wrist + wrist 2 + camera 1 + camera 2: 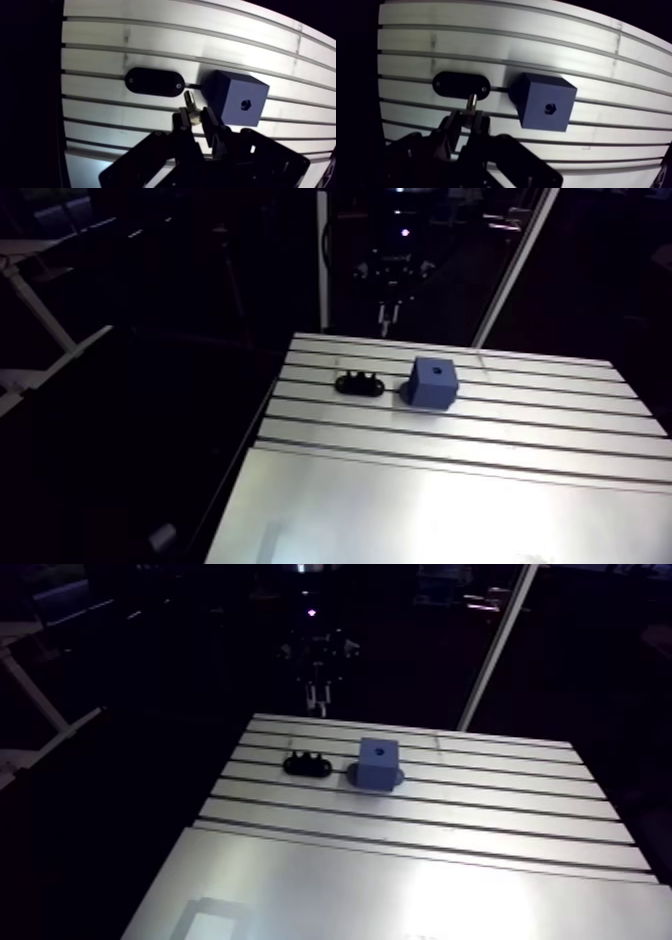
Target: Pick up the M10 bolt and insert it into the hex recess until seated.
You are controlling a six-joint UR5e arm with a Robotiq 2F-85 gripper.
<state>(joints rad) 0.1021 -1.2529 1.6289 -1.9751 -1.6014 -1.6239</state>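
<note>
My gripper (193,118) hangs high above the table, shut on the M10 bolt (190,103), whose threaded shank sticks out past the fingertips. Below it stands a blue cube (237,97) with a small hex recess (245,104) in its upper face. In the wrist view the bolt tip lies between the cube and a black oval holder (154,82), over bare table. In the arm view the gripper (388,312) is small and dim beyond the table's far edge, with the cube (434,381) and the holder (361,382) near the back of the table.
The slotted aluminium table (440,488) stretches wide toward the camera, with long grooves across it. A white slanted post (512,268) rises behind the table's far right. The table's left edge (62,90) drops into darkness close to the black holder.
</note>
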